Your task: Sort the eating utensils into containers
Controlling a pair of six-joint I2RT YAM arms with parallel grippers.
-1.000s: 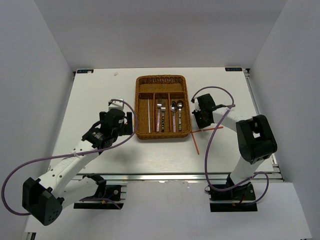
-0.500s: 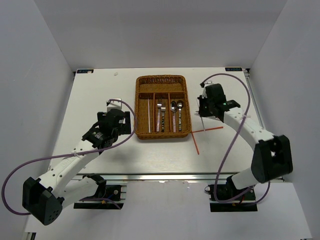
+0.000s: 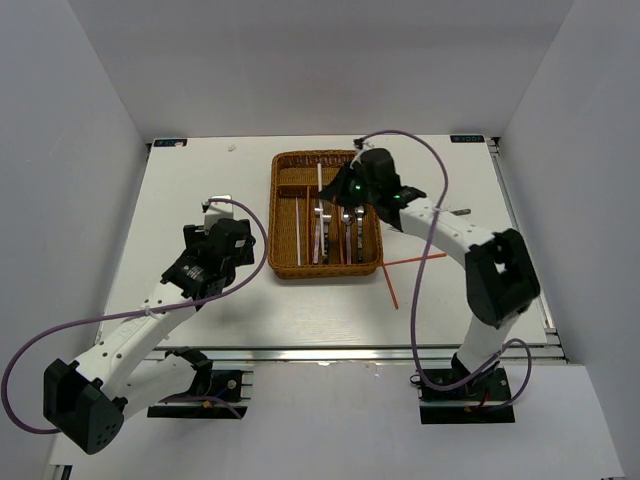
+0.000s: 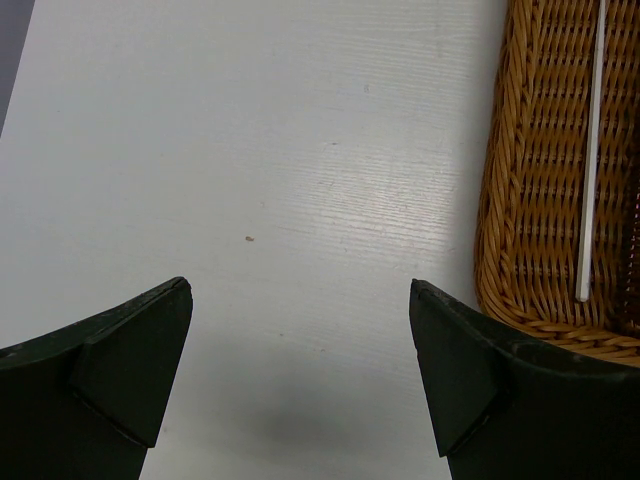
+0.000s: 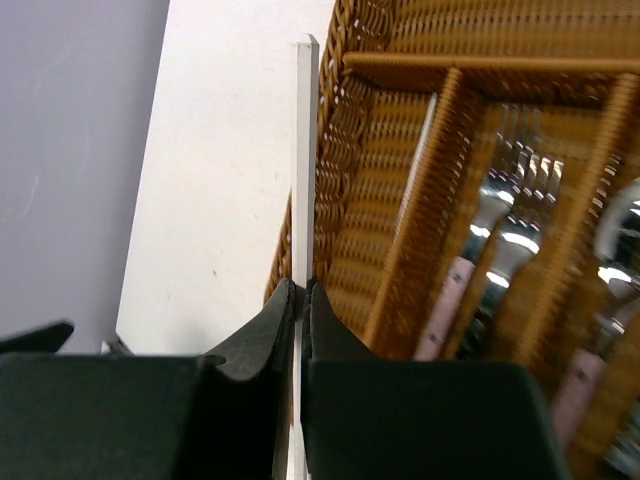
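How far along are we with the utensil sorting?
Done: forks, spoons and one white chopstick lie in the narrow compartments of the tray. In hand: the right claw holds a second white chopstick over the tray. Remaining: two red chopsticks and some metal cutlery on the table; the left claw is open, empty.

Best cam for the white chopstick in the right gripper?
Right wrist: held chopstick is large and close, pinched between the fingers of the right gripper. Top external shows a thin sliver over the wicker tray. Left wrist shows only another chopstick lying in the tray.
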